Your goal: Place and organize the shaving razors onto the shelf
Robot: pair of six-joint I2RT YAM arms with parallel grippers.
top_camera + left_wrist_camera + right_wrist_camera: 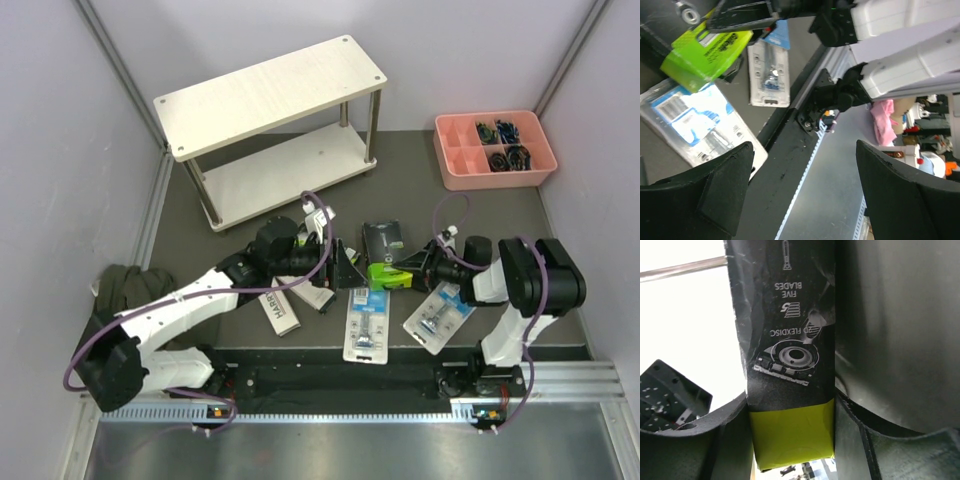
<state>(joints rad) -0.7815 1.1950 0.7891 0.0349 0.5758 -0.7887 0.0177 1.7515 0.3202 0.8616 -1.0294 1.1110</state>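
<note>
My right gripper [407, 271] is shut on a black and lime-green razor pack [390, 277] and holds it by its green end in the right wrist view [792, 435]. A second black pack [383, 240] lies to its left. My left gripper [347, 266] is open and empty beside the held pack, its fingers [710, 185] wide apart. Two white Harry's boxes [281, 306] lie under the left arm. Two blue-card blister packs [367, 325] [438, 318] lie near the front. The two-tier pale wood shelf [270, 95] stands at the back left with nothing on it.
A pink compartment tray [462, 160] with small dark items sits at the back right. A dark cloth [120, 285] lies by the left wall. The black base rail [340, 378] runs along the front edge. Grey walls close in on both sides.
</note>
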